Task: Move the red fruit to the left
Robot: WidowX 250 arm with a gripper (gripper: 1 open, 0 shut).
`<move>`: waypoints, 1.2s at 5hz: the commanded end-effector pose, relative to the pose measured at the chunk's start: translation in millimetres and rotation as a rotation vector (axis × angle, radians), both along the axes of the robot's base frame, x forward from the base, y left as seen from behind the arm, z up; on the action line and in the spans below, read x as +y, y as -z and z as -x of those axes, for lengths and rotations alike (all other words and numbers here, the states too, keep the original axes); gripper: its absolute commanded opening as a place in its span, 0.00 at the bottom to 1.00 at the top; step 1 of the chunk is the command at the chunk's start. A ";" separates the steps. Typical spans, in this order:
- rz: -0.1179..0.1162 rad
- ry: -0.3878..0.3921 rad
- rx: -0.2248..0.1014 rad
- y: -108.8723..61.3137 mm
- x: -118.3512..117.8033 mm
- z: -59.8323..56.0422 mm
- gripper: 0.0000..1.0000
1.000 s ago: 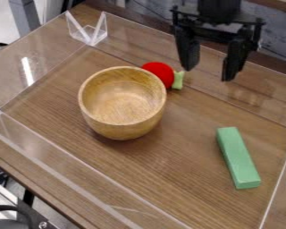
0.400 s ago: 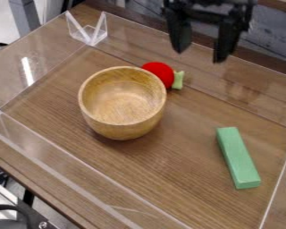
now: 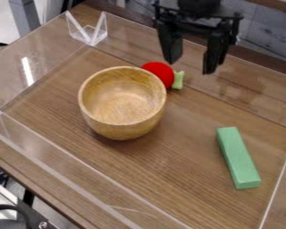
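Observation:
The red fruit [image 3: 159, 73] is small, round and matte, with a pale green leafy end on its right side. It rests on the wooden tabletop just behind the right rim of the wooden bowl [image 3: 122, 101], which hides part of it. My gripper [image 3: 189, 60] hangs above and slightly right of the fruit, pointing down. Its two black fingers stand wide apart with nothing between them, and they do not touch the fruit.
A flat green rectangular block [image 3: 239, 156] lies at the right front. Clear acrylic walls [image 3: 86, 31] enclose the wooden table surface [image 3: 157, 174] on all sides, with a bent clear piece at the back left corner.
My gripper has shifted left in the picture, from right of the fruit to nearly above it. Its fingers stayed wide apart. The fruit, bowl and block have not moved.

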State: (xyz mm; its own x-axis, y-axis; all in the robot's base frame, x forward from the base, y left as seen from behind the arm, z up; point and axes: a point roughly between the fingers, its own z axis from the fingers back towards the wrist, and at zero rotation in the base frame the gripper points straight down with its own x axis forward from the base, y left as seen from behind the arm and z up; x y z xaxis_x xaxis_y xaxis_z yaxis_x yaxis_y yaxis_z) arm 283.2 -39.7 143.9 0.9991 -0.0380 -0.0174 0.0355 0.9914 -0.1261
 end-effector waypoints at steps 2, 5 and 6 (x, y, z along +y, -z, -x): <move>0.017 -0.043 -0.040 -13.8 0.4 -3.0 1.00; 0.032 0.050 -0.059 -27.0 -11.1 6.4 1.00; 0.030 0.063 -0.054 -16.4 -3.0 6.6 1.00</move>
State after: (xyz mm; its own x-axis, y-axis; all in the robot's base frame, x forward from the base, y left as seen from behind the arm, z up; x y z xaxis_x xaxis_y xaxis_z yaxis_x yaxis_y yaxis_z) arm 275.2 -43.6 149.3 0.9954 -0.0956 -0.0042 0.0939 0.9839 -0.1522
